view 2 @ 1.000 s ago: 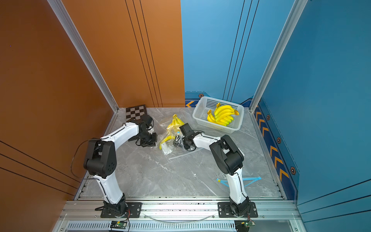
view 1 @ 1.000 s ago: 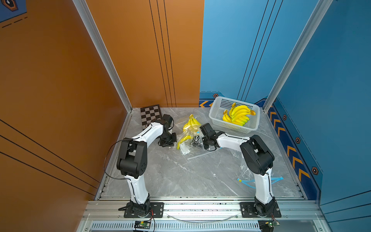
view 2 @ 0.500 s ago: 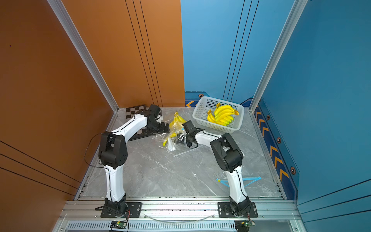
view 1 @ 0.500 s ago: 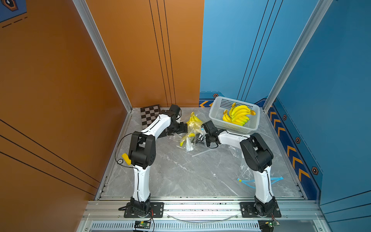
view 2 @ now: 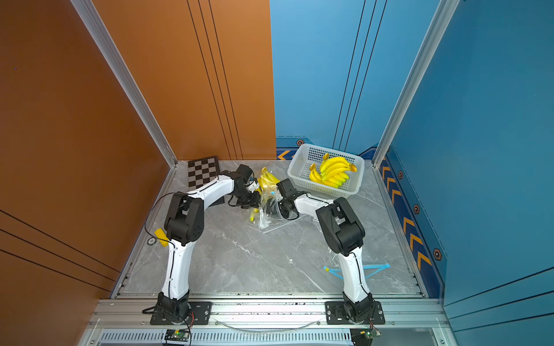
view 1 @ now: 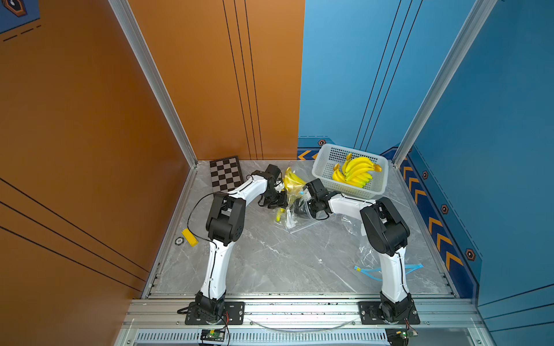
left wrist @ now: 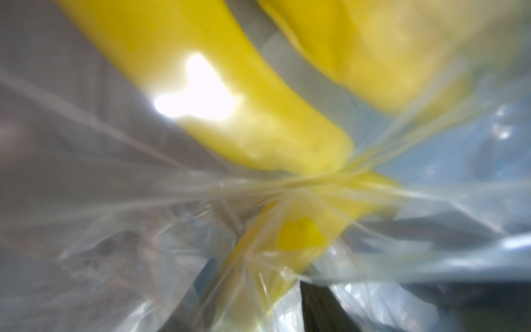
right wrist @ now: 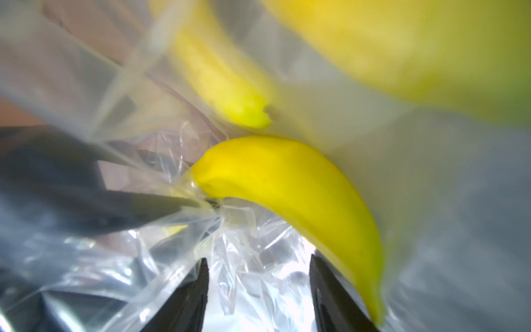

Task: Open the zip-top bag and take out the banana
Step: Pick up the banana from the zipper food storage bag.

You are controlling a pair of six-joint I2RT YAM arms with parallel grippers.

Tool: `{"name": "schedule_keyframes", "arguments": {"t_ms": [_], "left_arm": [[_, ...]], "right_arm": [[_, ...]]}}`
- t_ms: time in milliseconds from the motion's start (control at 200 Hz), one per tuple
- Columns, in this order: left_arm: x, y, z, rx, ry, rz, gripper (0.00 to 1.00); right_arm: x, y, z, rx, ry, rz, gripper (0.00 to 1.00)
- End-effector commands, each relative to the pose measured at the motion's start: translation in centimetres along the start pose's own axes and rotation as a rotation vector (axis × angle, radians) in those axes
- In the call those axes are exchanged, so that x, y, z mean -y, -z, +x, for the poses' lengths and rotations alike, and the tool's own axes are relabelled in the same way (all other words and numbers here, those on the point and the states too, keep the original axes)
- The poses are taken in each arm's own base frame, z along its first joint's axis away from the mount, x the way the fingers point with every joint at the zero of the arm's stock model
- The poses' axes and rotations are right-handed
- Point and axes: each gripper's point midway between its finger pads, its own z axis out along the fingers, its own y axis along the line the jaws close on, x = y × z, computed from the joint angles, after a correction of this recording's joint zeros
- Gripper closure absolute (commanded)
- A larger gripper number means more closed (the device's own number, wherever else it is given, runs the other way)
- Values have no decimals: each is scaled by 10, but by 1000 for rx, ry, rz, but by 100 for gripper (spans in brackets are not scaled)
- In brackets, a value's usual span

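Just right of the checkerboard (view 1: 225,173), the left gripper (view 1: 279,200) sits against the clear zip-top bag (view 1: 293,223); its jaws stand partly open. The banana bunch (view 1: 292,181) lies in the bag between both grippers. The right gripper (right wrist: 258,267) has its jaws apart with crumpled film between them, left of the white basket (view 1: 322,163) of bananas.

Grey marble tabletop (view 1: 284,257), same in both top views. Far-left corner: checkerboard (view 1: 226,173) lying flat, near edge partly hidden under an arm. Far-right corner: white basket (view 1: 353,191) sitting on the marble. Btwn them, toward the back: crumpled clear zip bag (view 1: 292,217), lower part on the marble, upper part bunched up. Right side, nearer the front: 2nd clear bag (view 1: 367,251) w/ blue strip, flat, well apart from the 1st. Left edge: yellow tag (view 1: 189,237), small round disc (view 1: 179,240) just beside it.
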Motion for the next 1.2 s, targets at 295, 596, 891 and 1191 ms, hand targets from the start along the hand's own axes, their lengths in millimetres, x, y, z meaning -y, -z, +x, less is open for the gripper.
{"name": "schedule_keyframes", "arguments": {"t_ms": [295,596,891,1191], "left_arm": [[24,15,37,-117,43,333,76],[43,-2,70,-206,-10,398,78],[38,-18,83,-242,-16,359,79],[20,-16,75,-213,30,319,79]], "right_arm": [[5,44,13,20,12,-24,30],[3,43,-9,116,-88,-38,30],[4,23,-23,142,-136,-17,38],[16,20,-16,132,-142,23,54]]}}
